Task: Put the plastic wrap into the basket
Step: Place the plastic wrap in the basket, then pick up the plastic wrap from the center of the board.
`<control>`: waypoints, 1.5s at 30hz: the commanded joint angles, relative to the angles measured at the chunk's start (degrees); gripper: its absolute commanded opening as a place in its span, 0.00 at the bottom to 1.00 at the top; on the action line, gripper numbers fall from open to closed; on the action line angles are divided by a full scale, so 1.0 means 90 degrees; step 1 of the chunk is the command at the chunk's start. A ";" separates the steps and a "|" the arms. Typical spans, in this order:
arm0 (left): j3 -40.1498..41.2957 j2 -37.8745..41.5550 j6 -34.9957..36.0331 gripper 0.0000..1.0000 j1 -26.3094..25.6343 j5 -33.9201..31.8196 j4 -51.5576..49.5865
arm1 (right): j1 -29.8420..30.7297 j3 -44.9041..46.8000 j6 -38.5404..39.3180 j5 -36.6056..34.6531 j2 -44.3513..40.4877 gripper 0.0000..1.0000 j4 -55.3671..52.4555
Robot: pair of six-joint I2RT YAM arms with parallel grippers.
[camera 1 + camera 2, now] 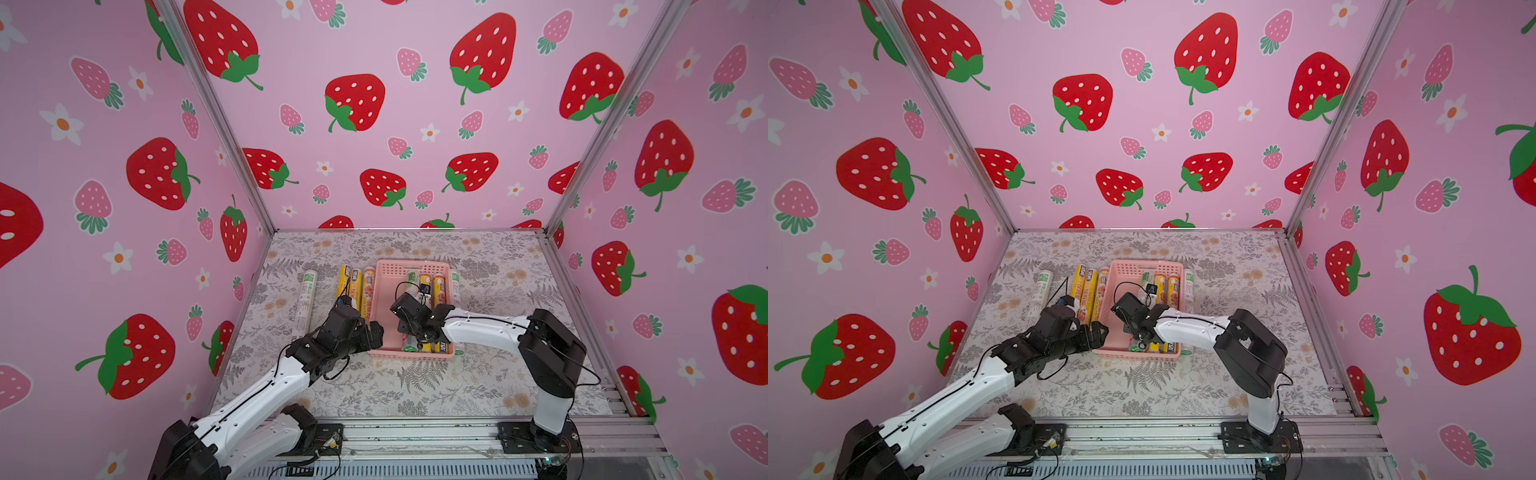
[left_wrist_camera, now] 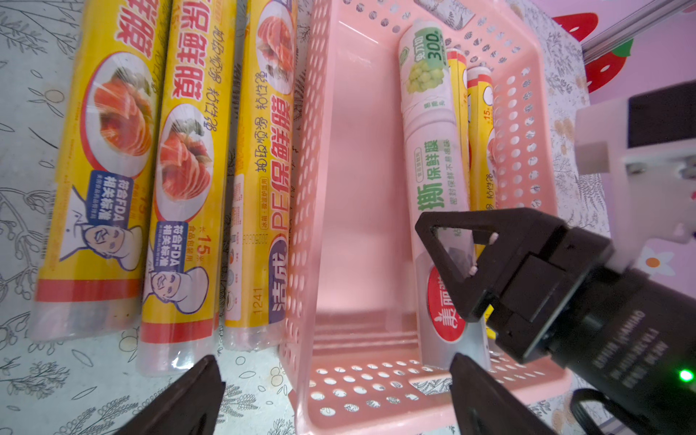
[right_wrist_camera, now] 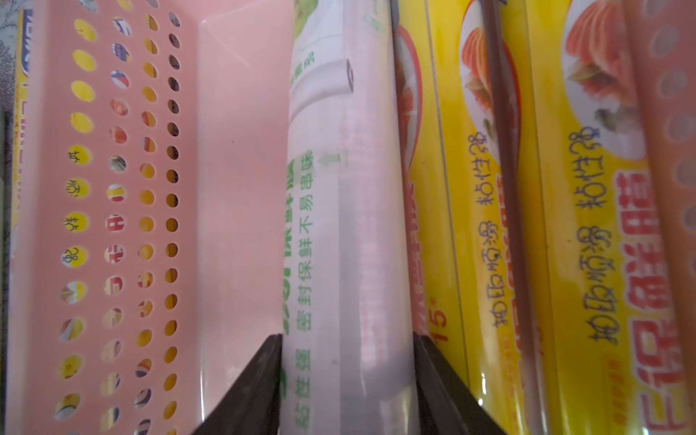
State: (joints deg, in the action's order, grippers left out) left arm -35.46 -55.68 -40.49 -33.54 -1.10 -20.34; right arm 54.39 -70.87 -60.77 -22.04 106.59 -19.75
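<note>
Your R pincer [image 3: 347,335] is pinching the white-green roll [image 3: 339,188] near its 6 o'clock end. 1 finger sits on each side of it, both touching. That roll is inside the pink basket [image 1: 413,263], about in the middle, pointing from 12 to 6. I can't tell if it rests on the floor or is held a bit up.

On its 3 o'clock side, 2 yellow rolls [image 1: 439,291] lie in the basket too. They point the same way, side by side, and the outer 1 is next to the wall w/ the holes.

Your L pincer [image 2: 335,361] is spread wide w/ nothing in it. It hangs at the basket's 7 o'clock corner. 1 finger is over the table cloth [image 2: 37,376], the other over the basket's 6 o'clock wall.

Not in the basket yet: 3 yellow rolls [image 2: 180,188] lie on the cloth at the basket's 9 o'clock side. They are side by side, also pointing 12 to 6. The nearest 1 is right up vs. the basket wall. A lone white roll [image 1: 305,299] lies farther out at 9 o'clock, apart from them. The last white roll [image 1: 455,286] lies on the cloth just outside the 3 o'clock wall.
</note>
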 commanded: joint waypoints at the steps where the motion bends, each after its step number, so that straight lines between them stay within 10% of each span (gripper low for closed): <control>1: 0.0015 -0.0008 0.0068 0.99 -0.0003 -0.0068 0.0024 | 0.0060 0.0058 0.0092 -0.0159 -0.0136 0.41 -0.0051; 23: -0.0847 -0.1064 0.0290 0.98 -0.0004 0.0520 -0.0054 | 0.0080 0.0192 0.0841 -0.0236 -0.1375 0.66 -0.0195; 37: -0.2387 -0.2253 0.0302 0.92 -0.0023 0.0461 -0.0799 | -0.0828 0.0331 0.1210 -0.0593 -0.3276 0.73 -0.2859; 45: -0.1663 -0.1368 0.0032 0.95 -0.0062 -0.0089 -0.0698 | -0.2338 0.1693 0.2197 0.1633 -0.3880 0.77 -0.1863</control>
State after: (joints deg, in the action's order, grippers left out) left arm -50.46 -70.22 -39.53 -33.82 -0.01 -24.86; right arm 36.53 -56.29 -45.95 -18.11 70.57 -38.70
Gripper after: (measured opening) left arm 0.944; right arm 0.767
